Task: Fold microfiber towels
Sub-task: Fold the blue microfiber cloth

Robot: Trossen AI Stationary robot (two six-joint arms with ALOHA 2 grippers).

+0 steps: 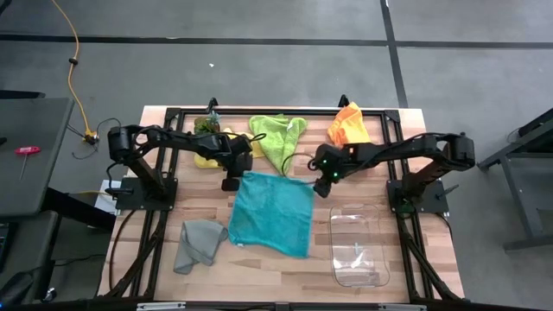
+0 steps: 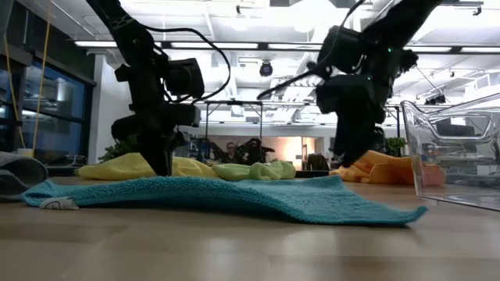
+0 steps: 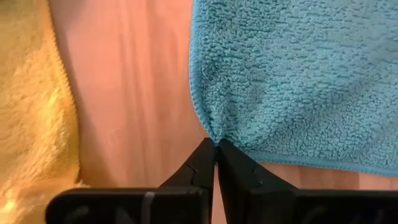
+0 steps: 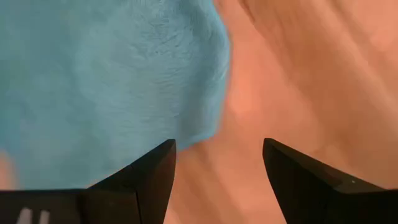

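The teal towel (image 1: 272,212) lies spread flat on the table's middle. My left gripper (image 1: 232,183) is at its far left corner, shut on it; it also shows in the low view (image 2: 166,170). My right gripper (image 1: 322,187) is open at the towel's far right corner (image 4: 208,118), its fingers (image 4: 155,165) apart, one over the cloth's edge and one over bare wood. The yellow towel (image 1: 210,154), the lime green towel (image 1: 278,135) and the orange towel (image 1: 348,126) lie crumpled along the far edge. The grey towel (image 1: 200,243) lies crumpled at the near left. My left gripper pinches the teal towel's far left corner (image 3: 214,135) between its two fingertips, which come from above, pointing down. The cloth puckers toward the fingertips. The corner is at table height and the rest of the towel lies flat on the wood.
A clear plastic bin (image 1: 359,244) stands at the near right, beside the teal towel. A small dark-green clump (image 1: 206,124) sits at the far edge by the yellow towel. Bare wood (image 1: 285,276) shows along the table's near side.
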